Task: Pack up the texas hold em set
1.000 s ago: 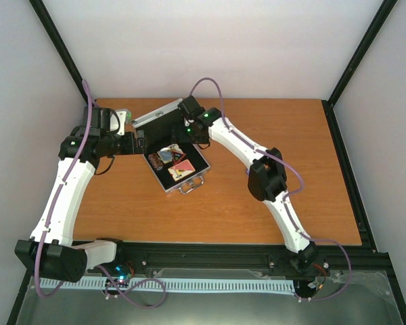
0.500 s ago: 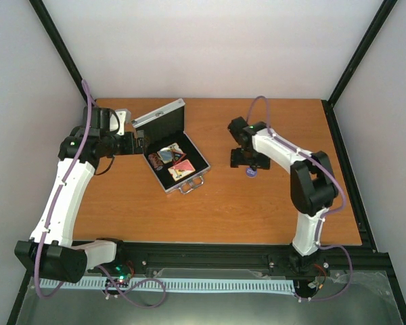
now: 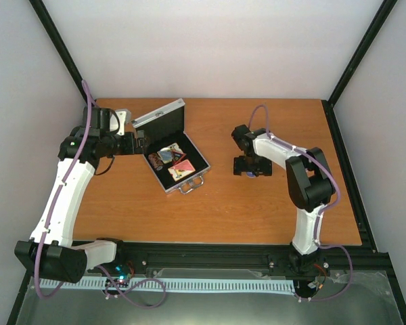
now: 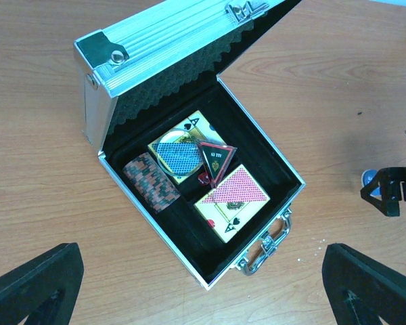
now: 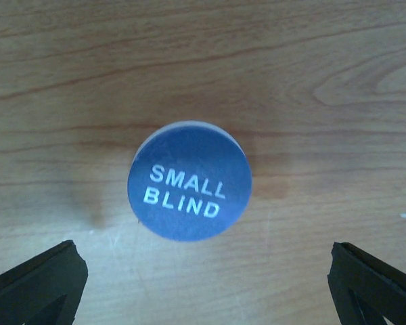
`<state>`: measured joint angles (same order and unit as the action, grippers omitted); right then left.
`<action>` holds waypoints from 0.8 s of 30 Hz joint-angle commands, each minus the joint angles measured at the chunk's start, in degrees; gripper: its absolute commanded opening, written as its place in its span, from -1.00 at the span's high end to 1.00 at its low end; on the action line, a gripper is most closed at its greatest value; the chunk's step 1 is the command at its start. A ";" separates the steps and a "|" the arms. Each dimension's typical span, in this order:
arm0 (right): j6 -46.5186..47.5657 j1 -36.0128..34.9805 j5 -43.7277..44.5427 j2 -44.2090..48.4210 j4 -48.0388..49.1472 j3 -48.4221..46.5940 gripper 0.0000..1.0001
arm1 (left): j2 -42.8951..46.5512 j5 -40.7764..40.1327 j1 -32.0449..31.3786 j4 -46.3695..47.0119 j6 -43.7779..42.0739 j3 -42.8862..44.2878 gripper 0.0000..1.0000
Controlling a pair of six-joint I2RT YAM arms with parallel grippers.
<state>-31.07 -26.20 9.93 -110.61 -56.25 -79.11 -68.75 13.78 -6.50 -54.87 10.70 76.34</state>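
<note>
top high, wide; wrists nearer, downward (left shares case (image 3: pixel 159 117) with top)

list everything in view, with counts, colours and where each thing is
ribbed silver aluminium case: 1, silver with black lining, open, left half of table
dark chip stack: 1, red-black, lying in case
red-backed card pack: 1, in case by handle
blue-yellow card pack: 1, in case behind the red one
red dice: count unclear, between the packs
round SMALL BLIND disc: 1, blue, on table right of case
wooden table: 1, orange-brown
left gripper: open, beside case
right gripper: open, over disc
</note>
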 commanded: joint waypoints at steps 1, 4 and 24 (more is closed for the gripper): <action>2.79 0.81 -1.71 -2.90 2.65 -0.43 -0.97 | 0.72 0.16 -0.09 0.28 0.21 0.59 -1.00; 3.47 0.93 -1.83 -4.44 3.17 -1.03 -0.97 | 0.72 -0.33 -0.09 0.22 0.11 0.57 -0.99; 7.26 4.48 -4.24 -6.66 6.29 0.43 -0.64 | 0.29 -1.29 -0.09 0.27 -0.07 0.13 -0.99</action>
<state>-24.75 -22.48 5.02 -115.02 -50.92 -79.99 -68.75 13.06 -6.50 -54.89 10.68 76.34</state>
